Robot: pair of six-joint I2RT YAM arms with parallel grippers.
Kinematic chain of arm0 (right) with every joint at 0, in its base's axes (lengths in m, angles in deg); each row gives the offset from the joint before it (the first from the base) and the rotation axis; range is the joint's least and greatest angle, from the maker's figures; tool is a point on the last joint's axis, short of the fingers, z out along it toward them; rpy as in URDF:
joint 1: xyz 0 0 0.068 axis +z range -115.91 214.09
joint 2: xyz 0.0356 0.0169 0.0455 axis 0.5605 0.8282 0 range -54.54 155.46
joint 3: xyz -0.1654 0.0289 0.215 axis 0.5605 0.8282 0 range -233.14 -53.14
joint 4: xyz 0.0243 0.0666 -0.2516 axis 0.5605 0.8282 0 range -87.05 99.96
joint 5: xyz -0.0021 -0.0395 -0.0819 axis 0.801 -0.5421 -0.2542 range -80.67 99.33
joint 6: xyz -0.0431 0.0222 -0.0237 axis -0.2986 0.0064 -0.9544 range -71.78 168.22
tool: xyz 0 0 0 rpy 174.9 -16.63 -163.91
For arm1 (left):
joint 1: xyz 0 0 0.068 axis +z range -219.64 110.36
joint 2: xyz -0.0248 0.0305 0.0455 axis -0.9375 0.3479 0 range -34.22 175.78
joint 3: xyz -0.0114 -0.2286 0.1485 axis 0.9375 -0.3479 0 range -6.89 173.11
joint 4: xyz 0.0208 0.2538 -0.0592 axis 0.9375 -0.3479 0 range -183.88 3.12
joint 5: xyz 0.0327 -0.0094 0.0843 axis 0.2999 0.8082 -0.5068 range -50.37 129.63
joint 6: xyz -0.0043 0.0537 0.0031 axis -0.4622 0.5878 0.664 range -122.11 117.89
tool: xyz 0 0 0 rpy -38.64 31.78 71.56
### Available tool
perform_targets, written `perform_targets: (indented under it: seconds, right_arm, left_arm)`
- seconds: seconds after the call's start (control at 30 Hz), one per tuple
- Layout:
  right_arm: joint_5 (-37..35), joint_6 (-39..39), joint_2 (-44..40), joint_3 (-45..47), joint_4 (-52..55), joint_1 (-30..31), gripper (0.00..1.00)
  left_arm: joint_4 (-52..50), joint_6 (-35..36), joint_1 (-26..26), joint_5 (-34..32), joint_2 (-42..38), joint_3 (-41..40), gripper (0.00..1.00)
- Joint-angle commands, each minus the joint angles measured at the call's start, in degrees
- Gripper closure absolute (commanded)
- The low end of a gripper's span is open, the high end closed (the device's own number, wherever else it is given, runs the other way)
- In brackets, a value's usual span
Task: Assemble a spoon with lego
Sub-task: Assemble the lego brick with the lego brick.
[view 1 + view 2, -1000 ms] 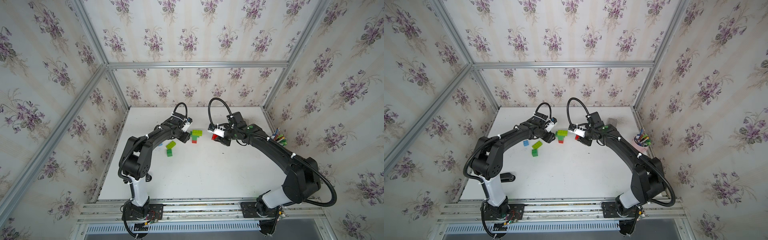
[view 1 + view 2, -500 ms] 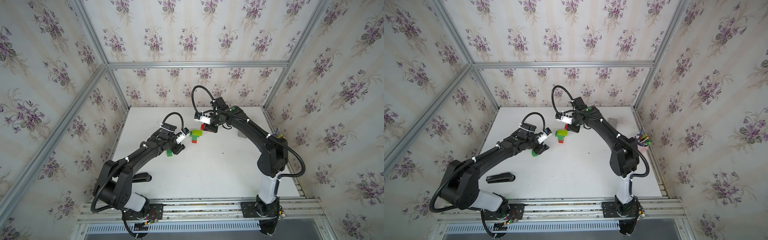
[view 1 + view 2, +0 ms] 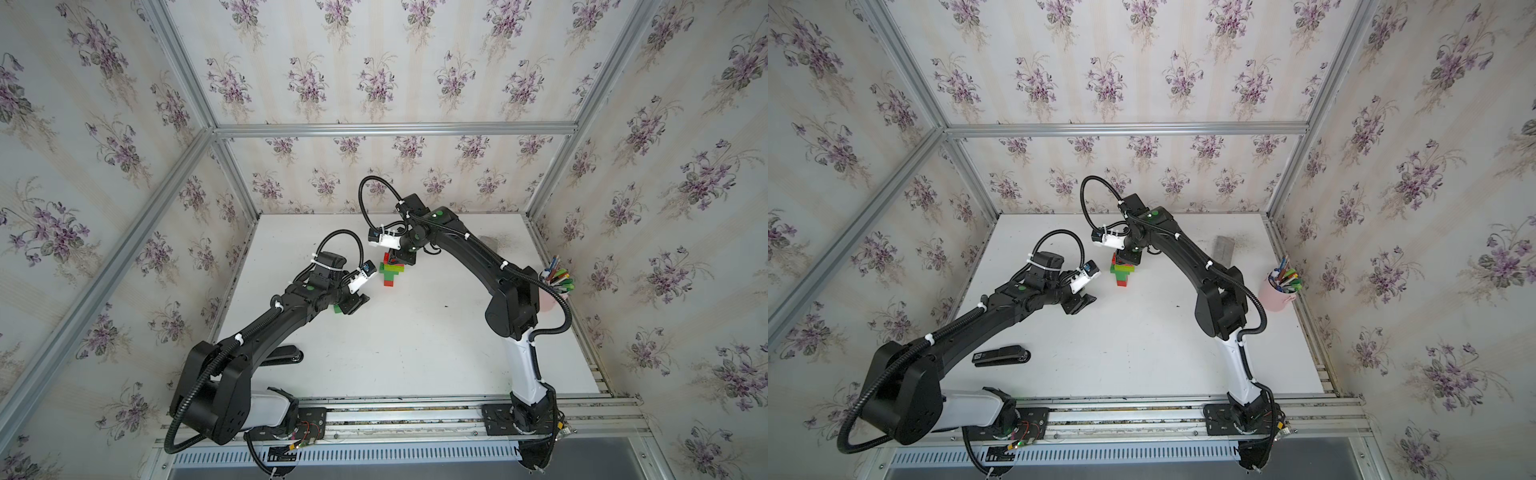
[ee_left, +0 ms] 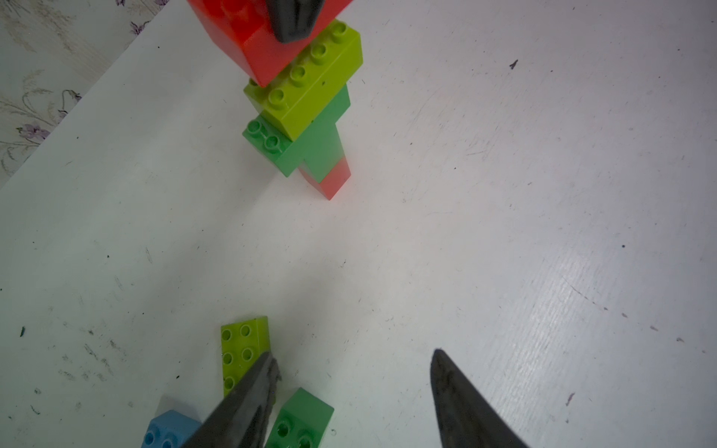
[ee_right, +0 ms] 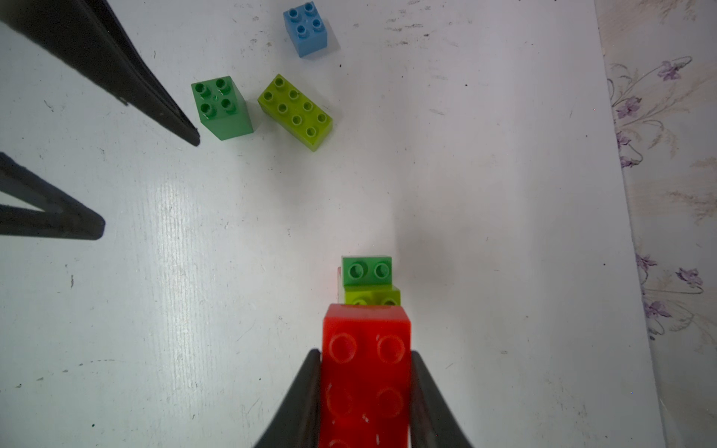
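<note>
- You see the spoon (image 3: pixel 390 272) standing upright on the white counter (image 3: pixel 1142 353), toward the back wall and between the two arms.
- From the bottom it has a small red brick, then a small green one, then a wider dark green brick (image 4: pixel 271 141), then a lime oblong brick (image 4: pixel 310 77). Together they make a narrow stem with a wider part above.
- A red oblong brick (image 5: pixel 366 388) is held just above the lime one. It is not yet pressed down.
- The right gripper (image 5: pixel 366 353) is clenched on this red brick, with one finger on each long side.
- The left gripper (image 4: pixel 354 355) is released. Its jaws stand apart and nothing is between them.
- It hangs low beside three loose bricks on the counter: a lime oblong (image 5: pixel 295 112), a dark green square (image 5: pixel 221 106) and a small blue square (image 5: pixel 306 29). They lie near each other, apart from the spoon.
- A pink cup (image 3: pixel 1277 297) stands at the right edge of the counter. Coloured pens (image 3: pixel 1285 276) stand upright in it.
</note>
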Motion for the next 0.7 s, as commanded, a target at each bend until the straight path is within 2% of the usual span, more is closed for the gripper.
perform_targets:
  seconds: [0.0,0.67]
  right_arm:
    - [-0.69,-1.11,0.96,-1.07,1.9,-0.08,0.77]
    - [-1.56,-1.47,2.34,-1.04,1.38,-0.55,0.78]
  left_arm:
    - [0.5,0.44,0.07,1.17,-0.36,0.05,0.36]
    - [-0.03,-0.23,0.03,0.82,0.42,-0.01,0.36]
